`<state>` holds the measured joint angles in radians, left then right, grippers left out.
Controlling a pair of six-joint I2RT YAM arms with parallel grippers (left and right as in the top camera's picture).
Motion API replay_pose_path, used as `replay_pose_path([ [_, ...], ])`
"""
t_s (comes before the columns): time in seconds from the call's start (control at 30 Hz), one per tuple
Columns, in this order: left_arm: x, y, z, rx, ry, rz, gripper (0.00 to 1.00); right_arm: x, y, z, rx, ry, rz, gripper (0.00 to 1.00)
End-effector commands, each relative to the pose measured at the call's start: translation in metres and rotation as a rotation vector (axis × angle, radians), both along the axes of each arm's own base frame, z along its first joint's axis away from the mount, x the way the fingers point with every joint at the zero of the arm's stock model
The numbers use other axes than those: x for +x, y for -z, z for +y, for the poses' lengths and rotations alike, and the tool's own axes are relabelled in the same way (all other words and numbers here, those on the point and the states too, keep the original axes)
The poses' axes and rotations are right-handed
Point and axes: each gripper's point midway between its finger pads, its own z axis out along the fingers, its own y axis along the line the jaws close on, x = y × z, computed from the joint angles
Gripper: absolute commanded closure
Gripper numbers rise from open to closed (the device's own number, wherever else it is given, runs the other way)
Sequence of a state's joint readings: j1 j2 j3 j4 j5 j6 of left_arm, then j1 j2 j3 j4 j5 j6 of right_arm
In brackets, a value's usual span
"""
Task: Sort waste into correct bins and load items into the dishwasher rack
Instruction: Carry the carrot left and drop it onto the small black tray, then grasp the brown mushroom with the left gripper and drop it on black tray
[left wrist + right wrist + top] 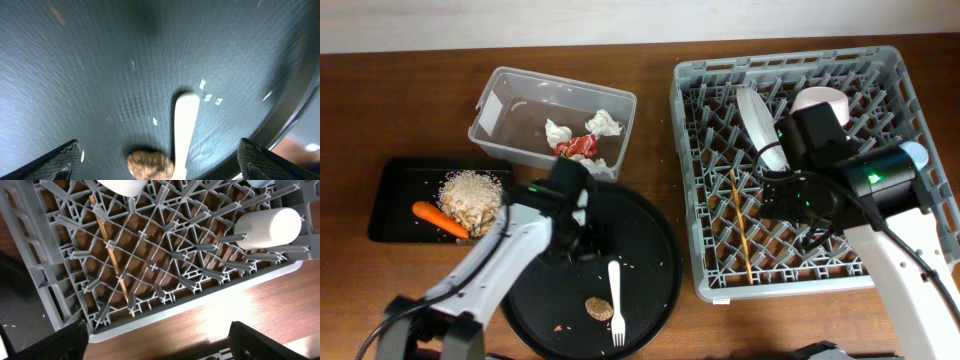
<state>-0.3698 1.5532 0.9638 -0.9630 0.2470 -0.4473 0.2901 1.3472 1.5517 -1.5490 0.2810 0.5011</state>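
white plastic, the fork [615, 300] lay on the round black tray [650, 240], its long axis running far to near and its tines toward the near edge. the brown lump [598, 308] sat just beside it. the wooden chopstick [740, 225] lay the same way in the dishwasher rack [720, 250]. in the left wrist view, the left gripper [160, 162] stood wide over the fork. in the right wrist view, the right gripper [160, 342] gaped wide above the rack's near edge.

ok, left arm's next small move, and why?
Probably lower the open left pincer onto the white fork handle: it lies between the fingers on the round black tray, not yet racked. The brown lump sits right beside it, so avoid that.
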Motion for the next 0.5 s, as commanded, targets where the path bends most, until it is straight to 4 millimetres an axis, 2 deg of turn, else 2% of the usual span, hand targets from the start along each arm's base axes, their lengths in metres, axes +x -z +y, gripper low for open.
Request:
replay_pose_path([
  [0.0, -0.045, 0.014, -0.023, -0.062, 0.026, 0.156, 0.01, -0.001, 0.002, -0.001, 0.0, 0.01, 0.007, 0.07],
  [0.1, -0.069, 0.022, -0.019, -0.022, 0.024, 0.228, 0.01, -0.001, 0.002, -0.001, 0.0, 0.01, 0.007, 0.07],
  [0.2, -0.085, 0.024, -0.012, 0.006, 0.008, 0.288, 0.01, -0.001, 0.002, -0.001, 0.0, 0.01, 0.007, 0.07],
  [0.33, -0.096, 0.031, -0.006, 0.04, -0.079, 0.335, 0.01, -0.001, 0.002, -0.001, 0.001, 0.011, 0.007, 0.07],
  [0.47, -0.094, 0.043, -0.007, 0.038, -0.151, 0.321, 0.01, -0.001, 0.002, -0.001, 0.0, 0.01, 0.008, 0.07],
])
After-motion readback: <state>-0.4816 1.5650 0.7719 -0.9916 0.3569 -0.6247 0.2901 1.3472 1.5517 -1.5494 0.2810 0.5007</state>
